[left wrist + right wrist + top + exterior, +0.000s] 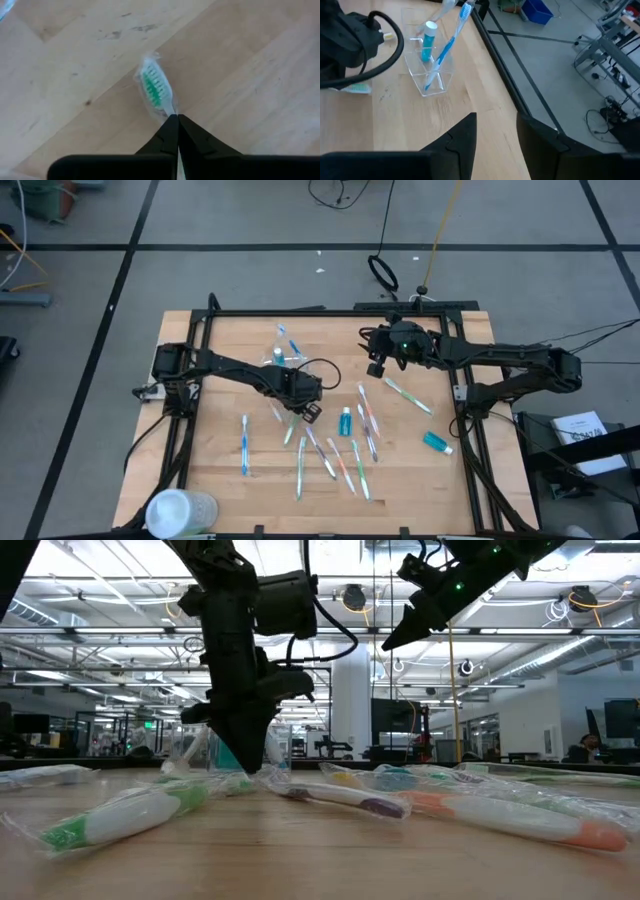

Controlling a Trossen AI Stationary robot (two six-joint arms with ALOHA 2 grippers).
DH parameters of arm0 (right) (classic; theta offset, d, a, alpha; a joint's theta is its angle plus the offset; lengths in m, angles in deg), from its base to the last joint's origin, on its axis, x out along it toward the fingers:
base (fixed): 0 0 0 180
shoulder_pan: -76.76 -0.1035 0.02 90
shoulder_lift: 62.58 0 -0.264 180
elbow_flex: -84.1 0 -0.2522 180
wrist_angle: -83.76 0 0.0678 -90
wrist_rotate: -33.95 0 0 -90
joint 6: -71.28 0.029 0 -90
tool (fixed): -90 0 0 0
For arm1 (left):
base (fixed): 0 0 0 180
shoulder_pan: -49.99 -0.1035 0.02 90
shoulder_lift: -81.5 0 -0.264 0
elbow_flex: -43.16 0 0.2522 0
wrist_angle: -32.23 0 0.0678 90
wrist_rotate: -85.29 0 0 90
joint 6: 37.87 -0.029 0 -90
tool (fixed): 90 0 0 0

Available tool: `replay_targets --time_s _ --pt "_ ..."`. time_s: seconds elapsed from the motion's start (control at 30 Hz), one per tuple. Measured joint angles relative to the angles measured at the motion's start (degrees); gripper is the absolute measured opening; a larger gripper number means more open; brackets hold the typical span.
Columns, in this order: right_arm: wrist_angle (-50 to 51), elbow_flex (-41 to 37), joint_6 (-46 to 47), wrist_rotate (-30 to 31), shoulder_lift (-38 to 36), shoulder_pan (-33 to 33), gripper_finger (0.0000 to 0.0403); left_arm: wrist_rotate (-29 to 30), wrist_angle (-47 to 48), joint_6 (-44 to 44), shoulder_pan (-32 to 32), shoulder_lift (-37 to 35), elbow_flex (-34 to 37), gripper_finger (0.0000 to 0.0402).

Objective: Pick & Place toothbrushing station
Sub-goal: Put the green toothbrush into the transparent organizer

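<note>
Wooden tabletop inside a black frame, grey floor around it, white container [180,511] at the table's 7 o'clock corner. Clear cup [281,352] sits at about 11 o'clock from table centre, already holding a blue brush and a teal tube, seen clearly in the right wrist view [427,70]. Loose toothbrushes [335,455] fan out across the middle toward 6 o'clock, one blue brush [244,444] off at 8 o'clock, teal toothpaste tube [345,421] mid-table and another tube [437,442] at 4 o'clock.

Left gripper [297,412] is down on the wood near centre, fingers clenched onto a wrapped green-bristled toothbrush [155,92]; bristle head pokes out ahead of the fingertips, handle hidden under them. Brush long axis looks roughly in line with the fingers, so it should lift without swinging much.

Key relation: cup lies at roughly 11 o'clock from the left gripper, near but apart, so the left arm is the nearer carrier. Brush likely needs tipping upright to drop in beside the blue one.

Right gripper [378,366] hangs above the table at 1 o'clock, fingers parted, empty, waiting
</note>
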Motion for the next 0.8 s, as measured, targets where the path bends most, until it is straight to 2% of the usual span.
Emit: replay_targets --time_s 0.23,0.4,0.57,0.8 --pt "0.61 0.0 0.55 0.0 0.02 0.0 0.013 1.72 -0.2 -3.05 -0.13 -3.59 0.02 0.0006" --pt "1.56 0.02 0.57 0.0 0.02 0.0 0.013 5.41 -0.29 -5.79 -0.53 -9.93 0.02 0.0003" --pt "2.72 0.02 0.93 0.0 0.02 0.0 0.013 15.09 0.67 -9.13 -0.59 -18.63 0.02 0.0003" --pt "3.82 0.01 6.4 0.0 0.02 -0.02 0.013 31.39 3.18 -13.34 -0.59 -29.3 0.02 0.0002"
